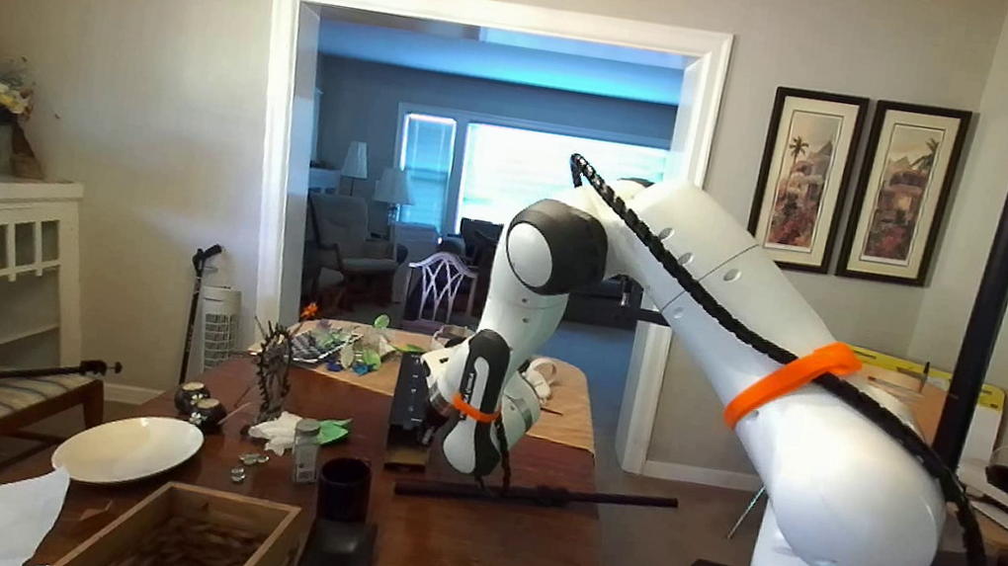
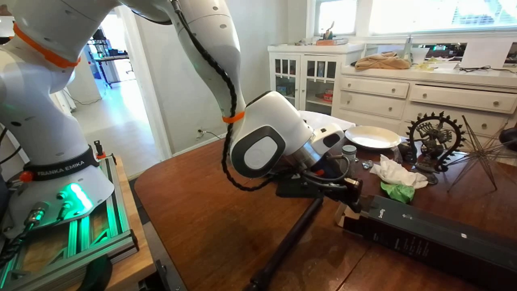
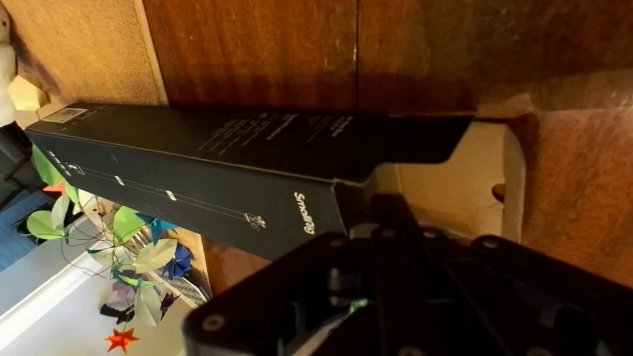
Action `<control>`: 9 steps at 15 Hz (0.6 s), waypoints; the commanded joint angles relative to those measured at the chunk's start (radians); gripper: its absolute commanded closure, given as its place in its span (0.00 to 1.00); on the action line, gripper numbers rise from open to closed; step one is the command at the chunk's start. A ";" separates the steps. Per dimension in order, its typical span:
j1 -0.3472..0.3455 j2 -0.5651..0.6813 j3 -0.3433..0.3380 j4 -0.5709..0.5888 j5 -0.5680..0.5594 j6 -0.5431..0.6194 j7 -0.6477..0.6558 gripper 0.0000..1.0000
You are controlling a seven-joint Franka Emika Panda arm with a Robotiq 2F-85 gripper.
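Now we find the gripper (image 2: 355, 203), jaws together, at the open left end of the black box (image 2: 432, 238), near right on the table (image 2: 218, 226) in an exterior view, though whether they pinch it we cannot tell.

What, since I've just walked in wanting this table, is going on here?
A white robot arm is at work over a glossy brown wooden table. Its black gripper is shut at the open end of a long black cardboard box lying there, near a jutting tan cardboard flap; whether it pinches the cardboard is hard to tell. A long dark pole lies on the table close by, and a round white plate rests elsewhere on it.
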 commanded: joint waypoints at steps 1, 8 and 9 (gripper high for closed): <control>0.007 0.007 0.002 0.019 -0.020 0.002 0.031 0.67; 0.017 0.044 0.008 0.106 -0.004 -0.003 0.038 0.13; 0.022 0.046 0.003 0.113 0.005 -0.006 0.043 0.06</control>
